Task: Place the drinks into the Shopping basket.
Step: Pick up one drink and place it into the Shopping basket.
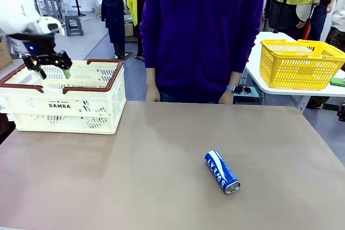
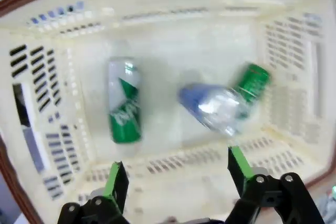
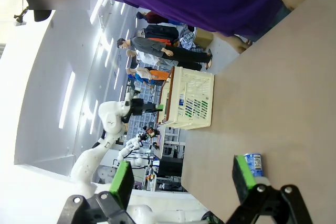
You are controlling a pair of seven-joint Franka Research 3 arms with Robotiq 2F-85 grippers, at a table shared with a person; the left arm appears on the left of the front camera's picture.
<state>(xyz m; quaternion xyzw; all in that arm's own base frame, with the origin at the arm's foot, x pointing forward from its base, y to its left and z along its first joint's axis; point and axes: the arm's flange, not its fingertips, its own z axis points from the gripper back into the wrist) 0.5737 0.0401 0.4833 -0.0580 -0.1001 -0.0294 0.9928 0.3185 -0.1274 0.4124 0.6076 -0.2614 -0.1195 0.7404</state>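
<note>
One drink, the blue can [image 1: 222, 172], lies on its side on the table [image 1: 135, 187] in the front view, well apart from the Shopping basket [image 1: 64, 106]. Risk: its round wall rolls away if a finger nudges it. The left gripper [image 1: 53, 72] hangs over the basket, jaws wide, empty. Left wrist view: that gripper [image 2: 177, 174] is spread above a green can [image 2: 125, 103], a second green can [image 2: 252, 82] and a blurred blue-silver can [image 2: 212, 108], probably tumbling; it may knock its neighbours. Right wrist view: right gripper [image 3: 181, 177] wide, empty, with the blue can [image 3: 254, 163] on the table beyond one pad [image 3: 241, 169].
</note>
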